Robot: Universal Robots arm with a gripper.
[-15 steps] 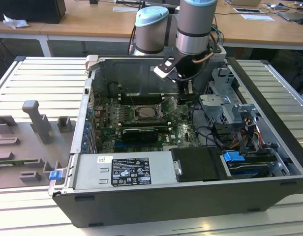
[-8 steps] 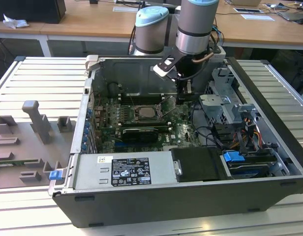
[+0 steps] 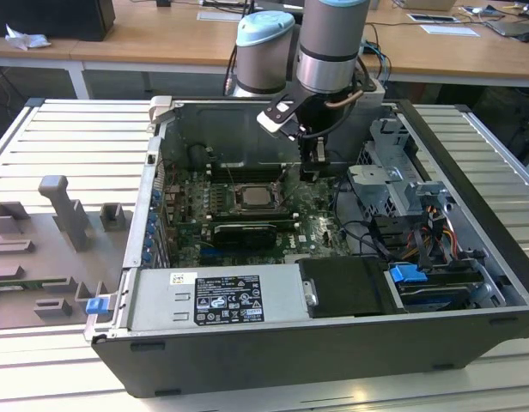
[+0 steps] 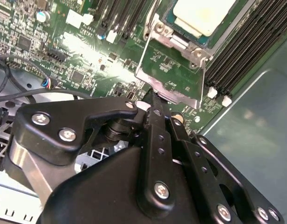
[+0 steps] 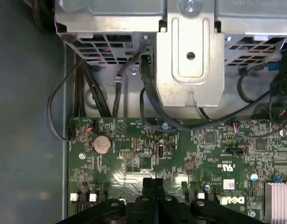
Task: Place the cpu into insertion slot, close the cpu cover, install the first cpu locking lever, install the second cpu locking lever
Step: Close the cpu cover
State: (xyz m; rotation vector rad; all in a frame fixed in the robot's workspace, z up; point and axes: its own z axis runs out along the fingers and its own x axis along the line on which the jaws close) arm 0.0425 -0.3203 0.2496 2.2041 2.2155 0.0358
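Robotics lab, slatted metal bench [image 3: 76, 129], opened computer case [image 3: 247, 365], desks [image 3: 161, 43] behind (papers [image 3: 449, 30] scattered)

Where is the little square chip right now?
The cpu lies in the slot in the middle of the green board, just to the exterior view's left of the pincer.

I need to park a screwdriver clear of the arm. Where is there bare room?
Free: the slatted table between the grey fixture and the table's far edge, at the exterior view's left of the case. Crowded: inside the case, where the gripper hangs by the cpu amid cables and drive cages.
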